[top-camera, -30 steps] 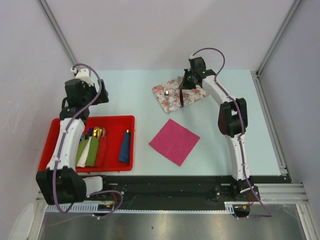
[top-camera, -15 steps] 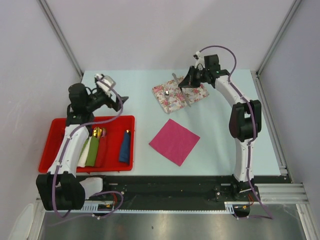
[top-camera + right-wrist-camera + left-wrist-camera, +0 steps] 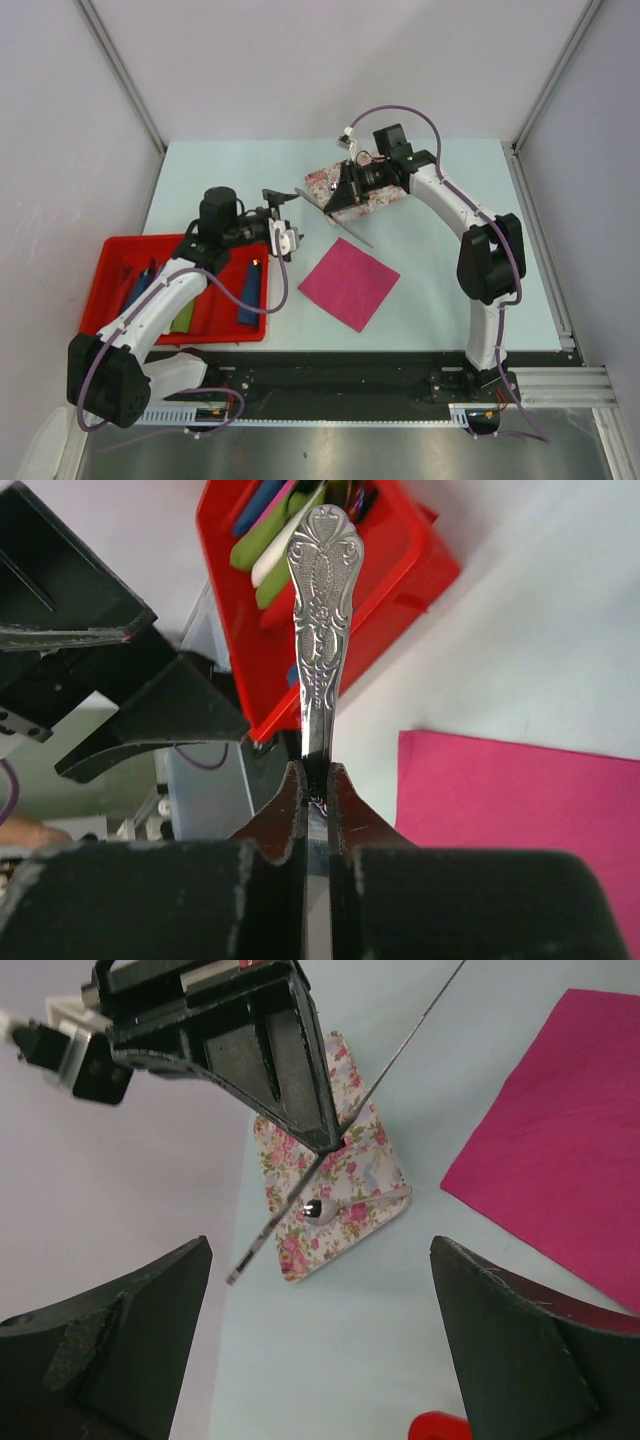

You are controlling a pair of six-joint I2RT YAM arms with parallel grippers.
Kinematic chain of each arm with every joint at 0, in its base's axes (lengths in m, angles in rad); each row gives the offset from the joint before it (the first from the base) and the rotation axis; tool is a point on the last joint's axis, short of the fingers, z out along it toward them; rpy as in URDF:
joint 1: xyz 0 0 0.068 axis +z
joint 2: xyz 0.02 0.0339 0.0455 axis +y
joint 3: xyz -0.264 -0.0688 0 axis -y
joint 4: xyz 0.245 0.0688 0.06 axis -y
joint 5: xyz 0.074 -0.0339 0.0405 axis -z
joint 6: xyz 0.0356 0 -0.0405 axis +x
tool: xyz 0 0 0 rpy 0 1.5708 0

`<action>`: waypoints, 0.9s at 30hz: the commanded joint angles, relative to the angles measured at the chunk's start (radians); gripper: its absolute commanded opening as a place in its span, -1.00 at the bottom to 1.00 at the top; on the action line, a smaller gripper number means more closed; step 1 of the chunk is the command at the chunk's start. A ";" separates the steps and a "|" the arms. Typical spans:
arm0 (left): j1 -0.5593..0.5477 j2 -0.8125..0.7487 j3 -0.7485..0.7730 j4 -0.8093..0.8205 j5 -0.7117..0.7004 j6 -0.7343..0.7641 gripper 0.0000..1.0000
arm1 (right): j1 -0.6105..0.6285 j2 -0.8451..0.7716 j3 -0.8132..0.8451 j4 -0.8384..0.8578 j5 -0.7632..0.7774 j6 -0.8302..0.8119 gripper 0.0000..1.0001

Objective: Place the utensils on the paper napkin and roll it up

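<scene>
Steel sits clamped edge-on between the shut fingers of the right gripper (image 3: 316, 780). It is the slim silvery metal knife (image 3: 322, 590) with the embossed handle, which juts ahead of the fingertips while the blade trails behind them. I judge it stiff, smooth and lever-long, so a pinch this narrow may let it pivot; a hold nearer its balance point would be steadier. Just below and beside the fingertips lies the thin magenta paper napkin (image 3: 500, 810), flat, light and likely to slide or crease under a dragged blade. Behind the hand, the floral rectangular mat (image 3: 375, 1150) carries a small silvery spoon (image 3: 355, 1202). Ahead of the handle's end, the left gripper (image 3: 320, 1260) hangs wide open and could foul a swing. Farther off stands the red plastic tray (image 3: 405, 575) of coloured rolls (image 3: 270, 550).
</scene>
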State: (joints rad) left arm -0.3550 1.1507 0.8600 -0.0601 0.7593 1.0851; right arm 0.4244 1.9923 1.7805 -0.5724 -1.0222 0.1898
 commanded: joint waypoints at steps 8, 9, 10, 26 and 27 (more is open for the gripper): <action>-0.102 0.020 0.008 -0.093 -0.055 0.251 0.68 | 0.073 -0.041 0.066 -0.273 -0.082 -0.239 -1.00; -0.107 0.027 0.013 -0.113 -0.058 0.280 0.62 | 0.074 -0.041 0.069 -0.277 -0.082 -0.243 -1.00; -0.117 0.033 0.019 -0.131 -0.072 0.295 0.59 | 0.079 -0.041 0.076 -0.280 -0.081 -0.245 -1.00; -0.193 0.034 0.002 -0.137 -0.192 0.267 -1.00 | 0.123 -0.006 0.226 -0.408 -0.091 -0.290 -1.00; -0.193 0.026 0.002 -0.129 -0.190 0.244 -1.00 | 0.116 -0.004 0.258 -0.405 -0.090 -0.285 -0.94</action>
State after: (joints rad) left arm -0.5346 1.2102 0.8658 -0.2028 0.5629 1.4075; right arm 0.5457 1.9957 1.9087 -0.9844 -1.0321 -0.1047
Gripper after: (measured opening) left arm 0.038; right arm 0.046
